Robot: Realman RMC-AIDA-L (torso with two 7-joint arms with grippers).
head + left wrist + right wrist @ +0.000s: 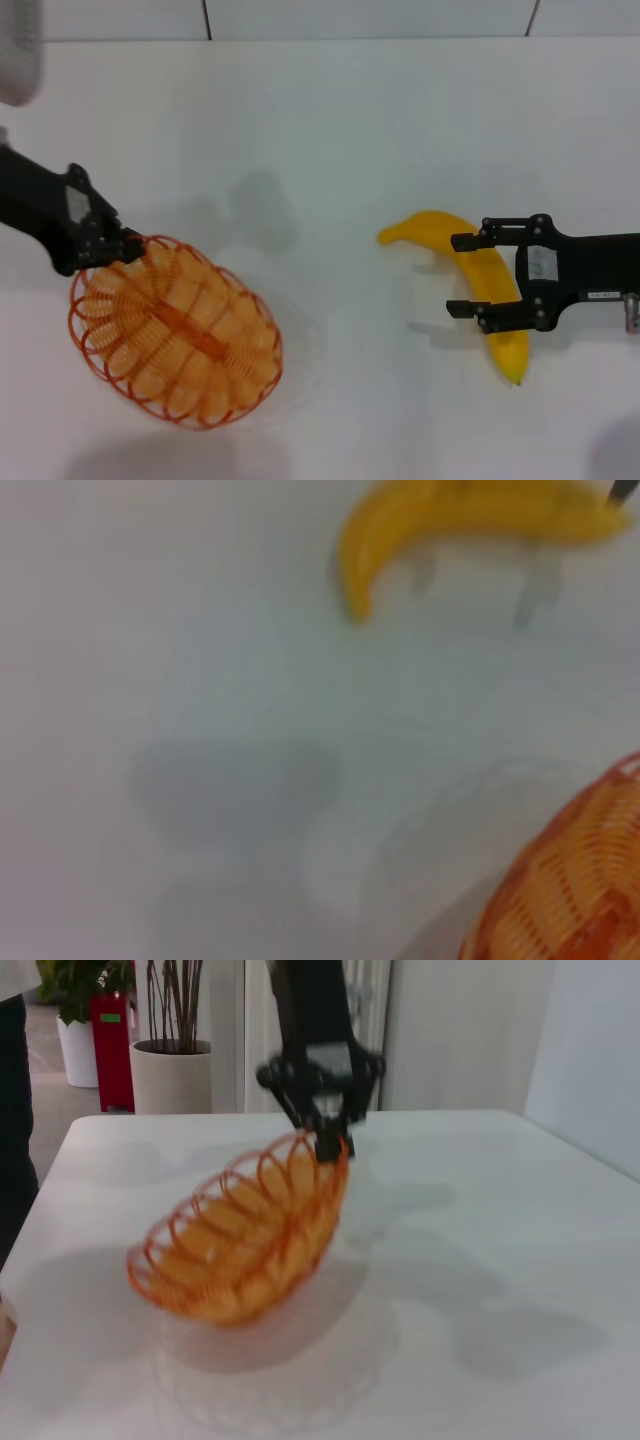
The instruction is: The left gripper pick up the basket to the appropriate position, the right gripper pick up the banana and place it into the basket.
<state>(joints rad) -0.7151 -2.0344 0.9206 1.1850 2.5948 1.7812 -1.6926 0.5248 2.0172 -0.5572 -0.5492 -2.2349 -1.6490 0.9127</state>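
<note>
The orange wire basket point(175, 330) is at the left of the table. My left gripper point(128, 246) is shut on its far rim. The right wrist view shows the left gripper point(326, 1138) holding the basket point(240, 1245) tilted, with the gripped end raised and a shadow beneath it. The yellow banana point(432, 228) lies on the table at the right. My right gripper point(455, 275) is open above the banana's middle. The banana point(450, 520) and part of the basket point(570, 880) also show in the left wrist view.
The white table point(330, 130) spreads between basket and banana. The left arm's white housing point(18, 50) is at the far left corner. Beyond the table's edge point(60, 1150) stand potted plants point(170, 1060) and a red object point(113, 1050).
</note>
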